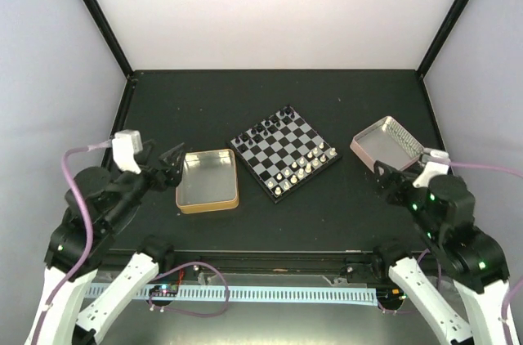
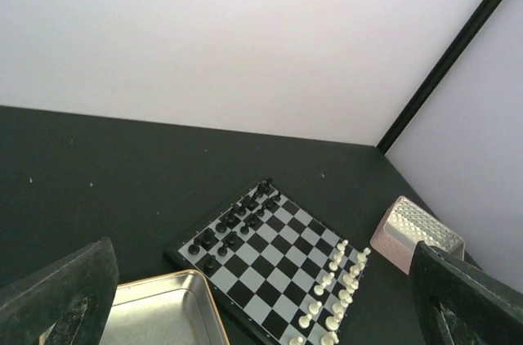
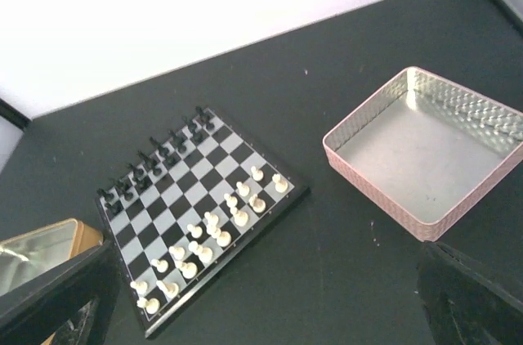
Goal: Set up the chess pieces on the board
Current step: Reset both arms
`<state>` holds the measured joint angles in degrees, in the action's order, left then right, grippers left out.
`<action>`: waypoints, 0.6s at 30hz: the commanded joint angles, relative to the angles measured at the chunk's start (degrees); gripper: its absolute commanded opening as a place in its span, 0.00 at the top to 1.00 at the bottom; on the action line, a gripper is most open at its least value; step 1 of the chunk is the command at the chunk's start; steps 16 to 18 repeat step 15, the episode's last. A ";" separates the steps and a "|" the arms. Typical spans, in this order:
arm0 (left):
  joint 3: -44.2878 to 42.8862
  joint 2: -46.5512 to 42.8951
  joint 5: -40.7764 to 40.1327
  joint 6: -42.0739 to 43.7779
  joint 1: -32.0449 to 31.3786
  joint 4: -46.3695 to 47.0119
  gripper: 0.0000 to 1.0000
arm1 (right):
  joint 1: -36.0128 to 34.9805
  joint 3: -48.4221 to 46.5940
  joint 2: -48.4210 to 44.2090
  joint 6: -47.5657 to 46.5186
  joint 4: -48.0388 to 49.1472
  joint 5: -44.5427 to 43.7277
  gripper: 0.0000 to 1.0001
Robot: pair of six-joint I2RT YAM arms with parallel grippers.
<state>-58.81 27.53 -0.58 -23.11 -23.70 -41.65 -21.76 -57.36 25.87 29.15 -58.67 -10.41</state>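
Observation:
The board [image 1: 285, 151] lies at the table's middle, turned like a diamond. It also shows in the left wrist view [image 2: 274, 267] and the right wrist view [image 3: 196, 206]. Several black chess pieces [image 1: 274, 123] stand in two rows along its far-left side. Several cream-white chess pieces [image 1: 305, 164] stand in two rows along its near-right side. My left gripper [image 1: 172, 163] is open and empty, left of the gold-rimmed tin. My right gripper [image 1: 386, 175] is open and empty, near the pink tray. Both are held above the table, apart from the board.
A gold-rimmed tin [image 1: 207, 181] lies empty left of the board. A pinkish silver tray [image 1: 386, 143] lies empty to the right. Black frame posts stand at the back corners, with white walls around.

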 commanded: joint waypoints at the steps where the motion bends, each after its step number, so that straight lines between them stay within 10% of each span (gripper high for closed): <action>1: -3.37 -4.71 0.27 2.51 0.24 -5.25 0.01 | 0.22 -3.80 -5.16 1.34 -6.04 -4.05 0.00; 18: -4.20 -14.62 -0.18 2.48 0.24 -9.70 0.01 | 0.25 -4.17 -13.04 2.38 -4.90 -4.80 0.00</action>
